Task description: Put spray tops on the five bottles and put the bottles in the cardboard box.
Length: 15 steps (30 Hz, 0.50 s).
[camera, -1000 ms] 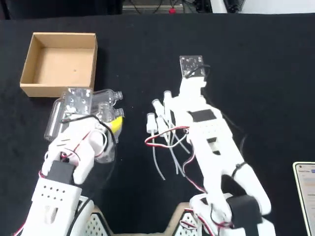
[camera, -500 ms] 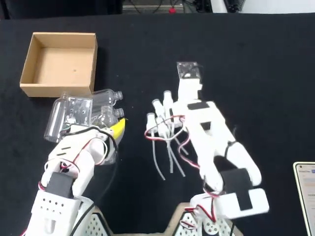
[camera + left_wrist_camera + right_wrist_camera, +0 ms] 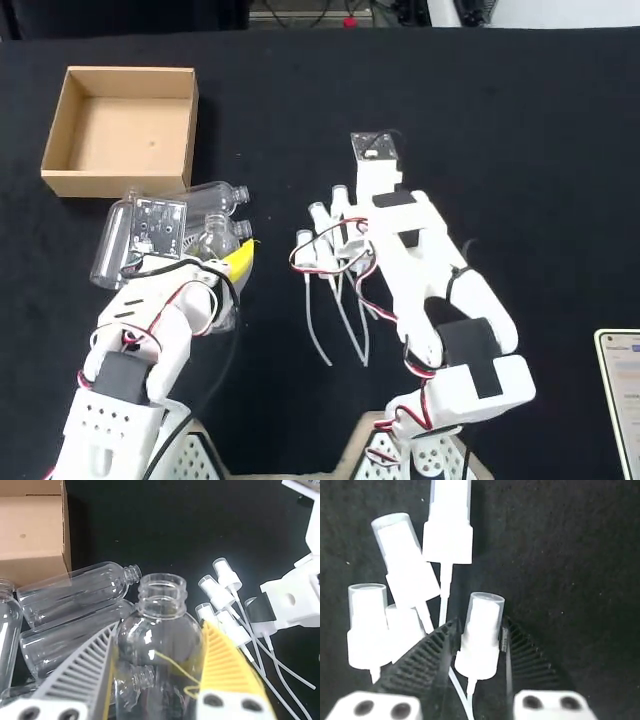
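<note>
1. L side: my left gripper (image 3: 161,626) is clenched on a clear bottle (image 3: 160,655), w/ the grey finger on one flank and the yellow finger on the other.
2. That bottle stands roughly upright, and its neck is open w/ no top on it.
3. It's outside the cardboard box (image 3: 190,125), out over the black table (image 3: 520,150) just off the box's near corner.
4. Spare bottles (image 3: 208,198) lie on their sides, bunched together btwn my left gripper and the box's front wall, some touching. They overlap, so I can't tell the exact count.
5. R side: my right gripper (image 3: 478,625) has its black ribbed fingers closing on both sides of one spray top (image 3: 481,640), so it's not grasped yet.
6. That top lies on the table w/ its cap end pointing away from my wrist and its thin tube running back under me.
7. Four other tops (image 3: 405,570) lie just beside it, fanned out, and two of them touch.
8. From the high view the whole cluster of tops sits mid-table, well apart from the box, w/ the dip tubes (image 3: 340,325) trailing toward the arm bases.
9. My right arm (image 3: 425,270) reaches over that cluster, and a screen device (image 3: 622,390) lies at the table's right edge.
</note>
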Motion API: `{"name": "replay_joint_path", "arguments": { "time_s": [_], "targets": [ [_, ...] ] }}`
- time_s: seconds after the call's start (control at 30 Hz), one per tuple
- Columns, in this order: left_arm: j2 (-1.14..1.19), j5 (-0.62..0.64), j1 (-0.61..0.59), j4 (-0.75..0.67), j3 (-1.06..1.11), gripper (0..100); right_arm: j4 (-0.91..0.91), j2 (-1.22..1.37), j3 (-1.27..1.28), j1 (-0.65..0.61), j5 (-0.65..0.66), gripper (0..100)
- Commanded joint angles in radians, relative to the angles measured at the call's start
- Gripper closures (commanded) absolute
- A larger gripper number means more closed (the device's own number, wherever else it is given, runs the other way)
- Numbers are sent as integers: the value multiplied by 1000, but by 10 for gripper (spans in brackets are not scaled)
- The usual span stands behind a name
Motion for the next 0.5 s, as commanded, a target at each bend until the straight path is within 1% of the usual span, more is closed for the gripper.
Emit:
{"name": "replay_joint_path", "arguments": {
  "time_s": [0.0, 0.07, 0.13, 0.2, 0.27, 0.4, 0.47],
  "targets": [
    [-12, 2, 4, -12, -8, 845, 75, -15, -79, 28, 52, 958],
    [-12, 2, 4, -12, -8, 845, 144, -41, -148, 91, 126, 985],
    [-9, 2, 5, -12, -7, 845, 195, -65, -219, 175, 167, 977],
    [-8, 2, 12, -12, -7, 845, 213, -76, -280, 250, 193, 969],
    [-8, 2, 12, -12, -7, 845, 210, -76, -315, 296, 227, 969],
    [-12, 8, 13, -12, -7, 843, 224, -87, -387, 308, 232, 971],
    [-15, 8, 35, -14, -7, 841, 313, -134, -472, 299, 195, 972]
  ]
}}
